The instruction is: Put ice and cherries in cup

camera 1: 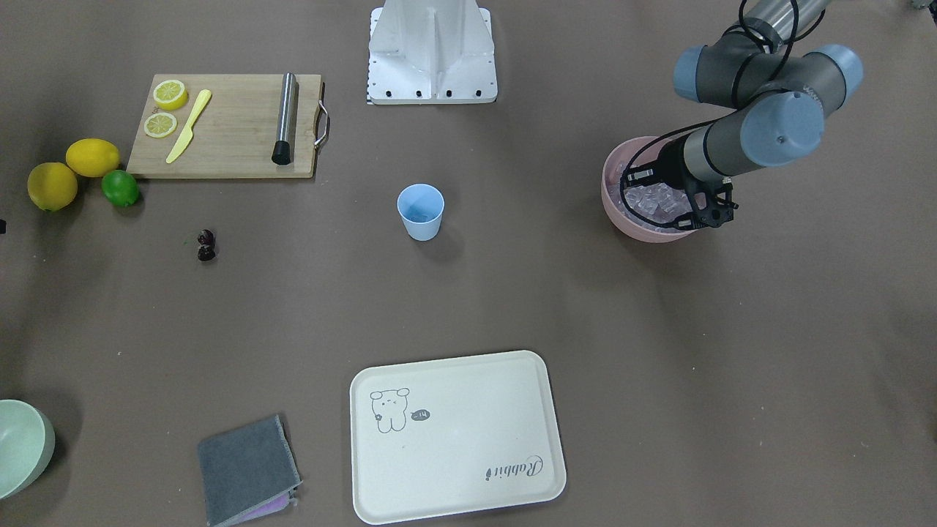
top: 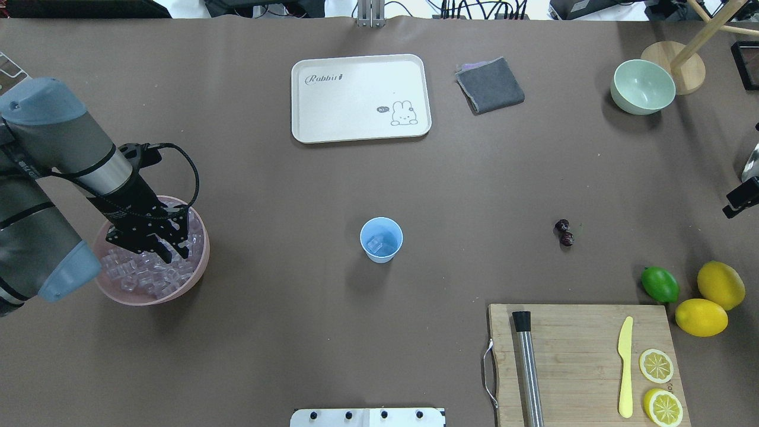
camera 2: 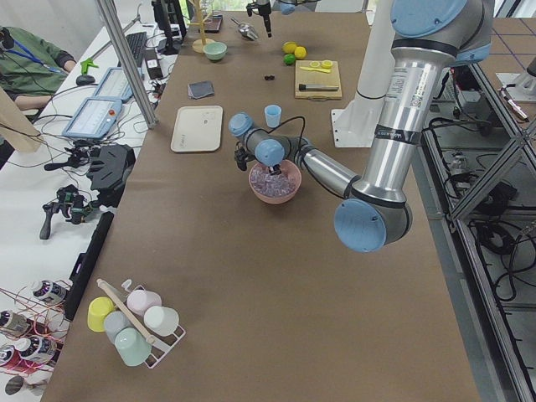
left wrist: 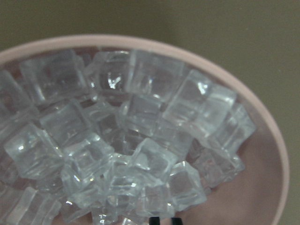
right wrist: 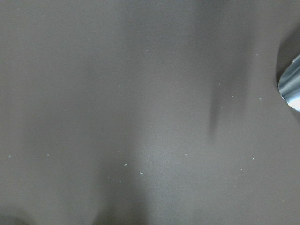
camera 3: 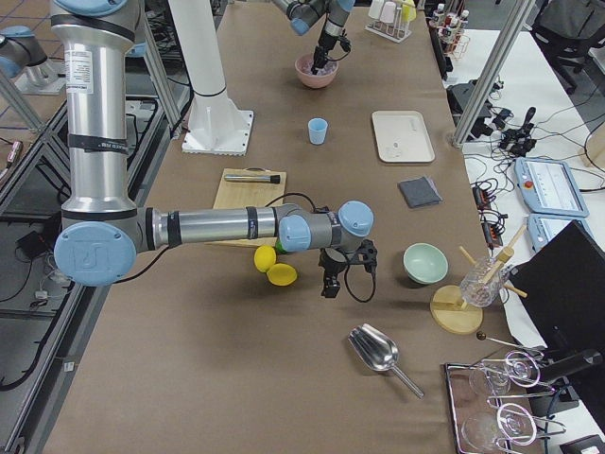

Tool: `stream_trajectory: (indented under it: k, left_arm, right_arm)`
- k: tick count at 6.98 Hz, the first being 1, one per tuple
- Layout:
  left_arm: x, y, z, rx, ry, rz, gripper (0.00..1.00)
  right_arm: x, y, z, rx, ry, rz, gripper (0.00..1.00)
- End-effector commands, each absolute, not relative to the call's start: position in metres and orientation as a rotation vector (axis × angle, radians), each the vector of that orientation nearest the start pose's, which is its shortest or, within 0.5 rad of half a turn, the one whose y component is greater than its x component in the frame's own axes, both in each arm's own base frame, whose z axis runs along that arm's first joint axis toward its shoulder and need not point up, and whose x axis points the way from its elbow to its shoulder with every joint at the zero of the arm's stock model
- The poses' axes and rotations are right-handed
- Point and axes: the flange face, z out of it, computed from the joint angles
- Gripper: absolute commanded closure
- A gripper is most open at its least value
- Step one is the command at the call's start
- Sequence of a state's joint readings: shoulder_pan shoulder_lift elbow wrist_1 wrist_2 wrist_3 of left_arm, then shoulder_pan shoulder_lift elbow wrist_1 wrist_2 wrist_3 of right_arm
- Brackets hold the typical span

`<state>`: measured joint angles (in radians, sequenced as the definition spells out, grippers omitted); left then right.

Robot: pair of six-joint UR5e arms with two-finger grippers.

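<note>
**Ice being gathered from the pink bowl while the cherries are left waiting**

The left gripper (top: 172, 254) is being held tip-down inside the pink bowl (camera 1: 629, 223), right over the heap of ice (left wrist: 140, 154). That is presumably because the cubes are being taken there one at a time. Its jaws are being kept a little apart. In the left wrist view only the two dark fingertips (left wrist: 153, 220) are showing at the lower edge, and no cube is seen clamped between them. Whether one is being touched cannot be told.

The cup (top: 381, 239) is being left upright near the middle of the table (top: 284, 332), well apart from the bowl. In that place it is probably being kept within reach of either arm. One cube (top: 376, 243) is already lying in it, so the ice step is judged to be under way rather than finished.

The cherries (top: 564, 232) are lying on the bare table on the robot's right, well apart from the cup and not yet handled.

The right gripper (camera 3: 331, 284) is being held low over the table near a metal scoop (camera 3: 376, 352), out of the left arm's way. Whether it is open or closed cannot be told.
</note>
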<state>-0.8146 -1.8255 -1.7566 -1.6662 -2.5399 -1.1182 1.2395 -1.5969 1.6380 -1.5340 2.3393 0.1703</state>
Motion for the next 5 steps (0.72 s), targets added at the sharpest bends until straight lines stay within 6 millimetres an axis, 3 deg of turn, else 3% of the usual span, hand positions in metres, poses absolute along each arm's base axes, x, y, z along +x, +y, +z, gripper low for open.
stream_trajectory:
  k: [1, 5]
  left_arm:
    - [0.36, -0.459, 0.405, -0.443, 0.955, -0.043, 0.14]
    - [0.363, -0.467, 0.414, -0.34, 0.916, 0.035, 0.14]
  right_arm:
    - [-0.098, -0.48, 0.636, -0.12, -0.762, -0.184, 0.0]
    - [-0.099, -0.48, 0.634, -0.119, -0.764, -0.185, 0.0]
